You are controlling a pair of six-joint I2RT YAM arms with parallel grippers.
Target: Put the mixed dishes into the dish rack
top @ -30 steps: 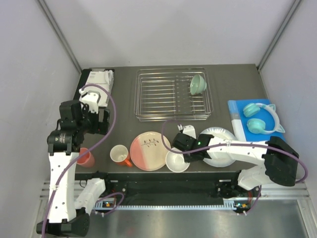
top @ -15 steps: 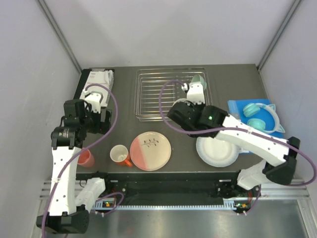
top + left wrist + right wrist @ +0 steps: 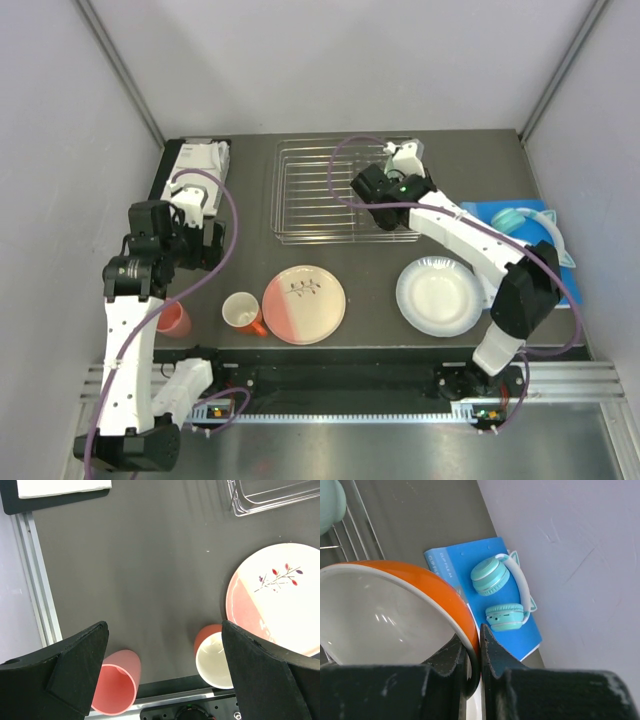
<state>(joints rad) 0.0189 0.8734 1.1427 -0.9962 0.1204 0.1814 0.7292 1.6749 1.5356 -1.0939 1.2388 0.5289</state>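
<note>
From the top camera, the right gripper (image 3: pixel 400 165) hung over the right end of the dish rack (image 3: pixel 320 195). The rack's long axis ran left to right across the upper middle of the frame. The arm's own bulk hid what it carried. The left gripper (image 3: pixel 190 215) sat at the left side, well apart from the rack, so the right arm was plainly the nearer. On the worktop (image 3: pixel 380 265) lay the twig plate (image 3: pixel 305 304), a white plate (image 3: pixel 438 297), the orange mug (image 3: pixel 241 312) and the salmon cup (image 3: pixel 173 318).

The left wrist view showed the left gripper (image 3: pixel 163 645) spread wide and holding nothing. The salmon cup (image 3: pixel 117 682) stood upright at lower left, with the orange mug (image 3: pixel 215 655) beside the twig plate (image 3: pixel 280 600).

In the right wrist view, the right gripper (image 3: pixel 480 645) was pinched on the rim of an orange bowl (image 3: pixel 385 615) with a white inside. Rack wires and the mint bowl (image 3: pixel 330 505) lay at upper left, and the teal headphones (image 3: pixel 500 597) to the right.

A second earlier that gripper was down at the near edge, at a small bowl between the two plates; that spot was now bare. The left arm had hardly shifted.
</note>
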